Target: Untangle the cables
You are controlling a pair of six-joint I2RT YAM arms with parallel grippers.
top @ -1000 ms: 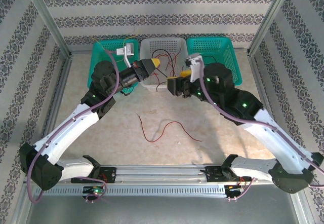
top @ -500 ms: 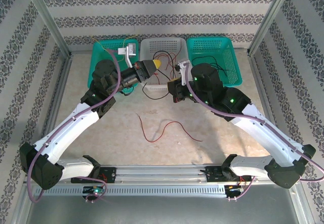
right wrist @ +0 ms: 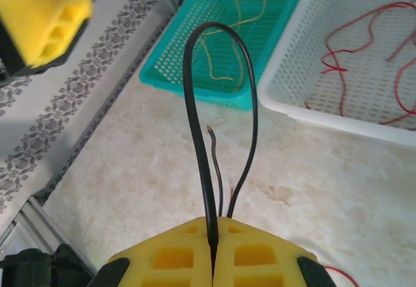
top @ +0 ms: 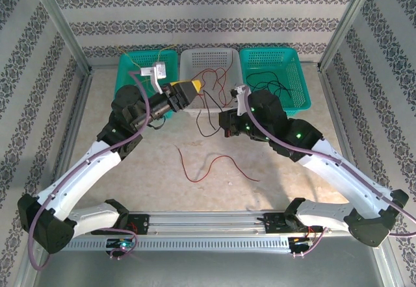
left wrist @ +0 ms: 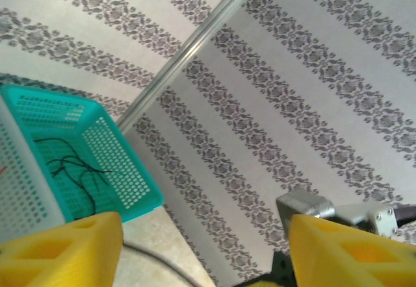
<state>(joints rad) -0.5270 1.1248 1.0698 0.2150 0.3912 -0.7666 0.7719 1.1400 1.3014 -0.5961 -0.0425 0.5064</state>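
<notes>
Right gripper (right wrist: 213,235) jaws pinch a looped black cable (right wrist: 194,92) high above the tabletop (top: 214,189). Left gripper (left wrist: 205,251) jaws stand apart

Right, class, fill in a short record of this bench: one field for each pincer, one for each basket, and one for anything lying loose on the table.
left pincer: open, nothing between its fingers
right pincer: shut on a black cable that loops upward
left teal basket: yellow cables
white basket: red cables
right teal basket: black cables
table: one red cable lying loose, in front of the baskets
</notes>
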